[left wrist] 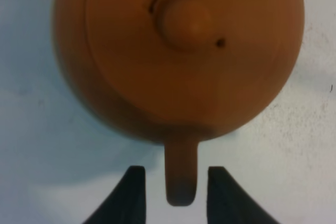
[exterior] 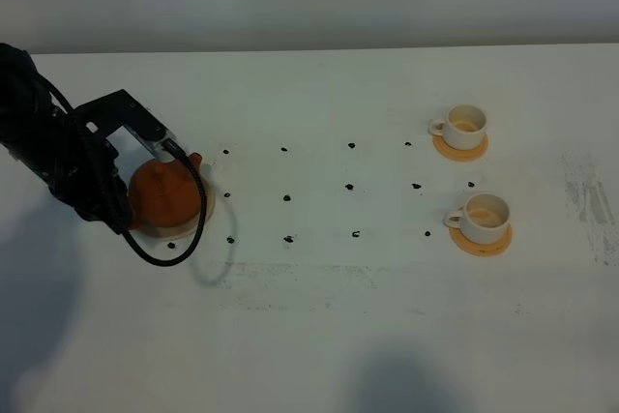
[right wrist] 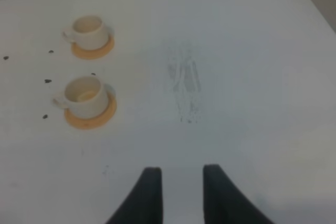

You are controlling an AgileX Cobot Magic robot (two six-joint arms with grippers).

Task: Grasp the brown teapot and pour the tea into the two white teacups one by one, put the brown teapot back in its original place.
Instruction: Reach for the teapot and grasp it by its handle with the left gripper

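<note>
The right gripper (right wrist: pixel 181 174) hovers over bare white table (exterior: pixel 319 316), its two dark fingers parted with nothing between them. It does not show in the high view. Its wrist view looks past a grey scuffed patch (right wrist: pixel 184 85) toward both cups.

On the right side of the table, the nearer white teacup (exterior: pixel 484 215) stands upright on its orange-tan coaster (exterior: pixel 481 242), handle turned to the left. A grid of small black dots (exterior: pixel 287 197) marks the middle of the table, between the cups and the teapot.

On the left side, well apart from the cups, the brown teapot (exterior: pixel 166 192) sits upright on a pale round coaster (exterior: pixel 174 236), of which only a thin rim shows. Its lid is on, with the knob (left wrist: pixel 186 22) on top, and its short spout (exterior: pixel 194 159) points to the far right. The left gripper (left wrist: pixel 176 170) is at the teapot's straight handle (left wrist: pixel 181 182). The fingers stand on either side of the handle with a slim gap on each side, so they bracket it without clamping. A black cable (exterior: pixel 201 224) loops from the arm around the teapot's near side.

Farther back on the right, the second white teacup (exterior: pixel 465 124) stands on its own orange-tan coaster (exterior: pixel 460 150), handle also to the left.
</note>
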